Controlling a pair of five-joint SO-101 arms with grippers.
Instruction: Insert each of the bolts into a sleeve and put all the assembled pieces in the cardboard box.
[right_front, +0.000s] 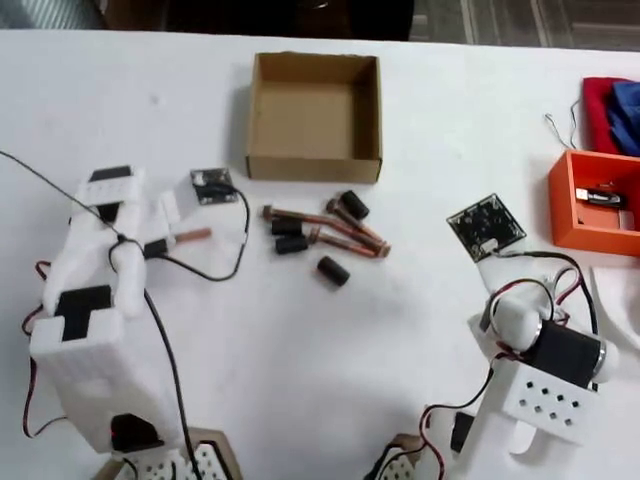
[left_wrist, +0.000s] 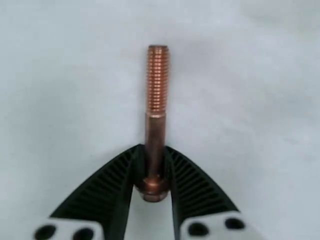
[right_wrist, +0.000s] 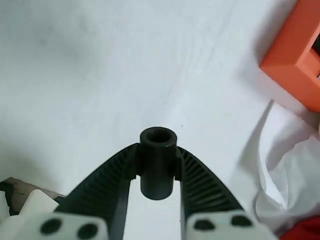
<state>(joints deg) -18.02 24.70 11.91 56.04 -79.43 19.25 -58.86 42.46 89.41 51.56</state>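
Your L gripper (left_wrist: 154, 150) is shut tight on a bolt (left_wrist: 156, 100). It pinches the head end, so the bolt sticks straight out past the fingertips, w/ the screw end far from the fingers. Your R gripper (right_wrist: 157, 149) is shut on a black sleeve (right_wrist: 158, 165). It squeezes the sides, & the hole end pokes out past the tips.

In the high view the L arm (right_front: 90, 300) & R arm (right_front: 550, 370) sit well apart. So I think the next move turns on 1 thing: the screw tip must face the hole, w/ both long lines in 1 row.

More bolts (right_front: 350, 232) & sleeves (right_front: 333, 271) lie between the arms, near the cardboard box (right_front: 315, 168). No words I can read.
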